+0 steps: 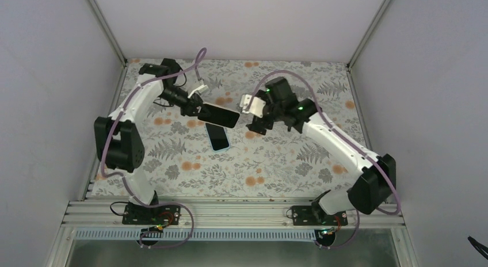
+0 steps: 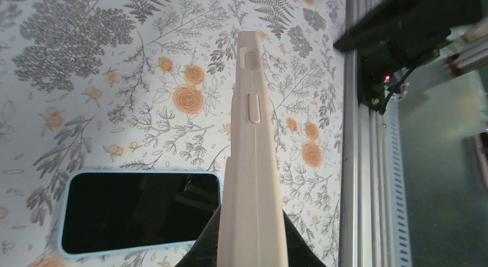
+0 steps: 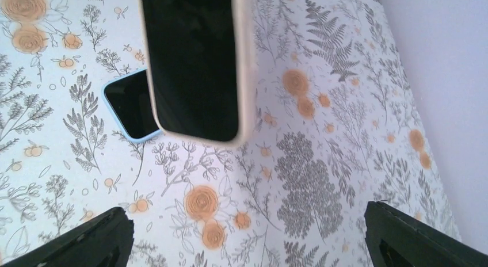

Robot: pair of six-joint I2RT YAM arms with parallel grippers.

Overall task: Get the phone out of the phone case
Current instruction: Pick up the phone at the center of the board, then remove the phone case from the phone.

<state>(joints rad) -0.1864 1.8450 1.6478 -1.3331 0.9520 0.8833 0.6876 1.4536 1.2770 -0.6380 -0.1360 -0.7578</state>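
Clamping one end of the case, the left hand holds it above the tabletop, its long axis aimed at the wide-open right hand nearby.

1. You worked in a lab-style robot test cell, not a home.
2. Plain white panels closed in the flower-printed table on its far side and both flanks, held by aluminium posts.
3. Along the table's near edge ran an aluminium rail, with two arm bases bolted onto it.
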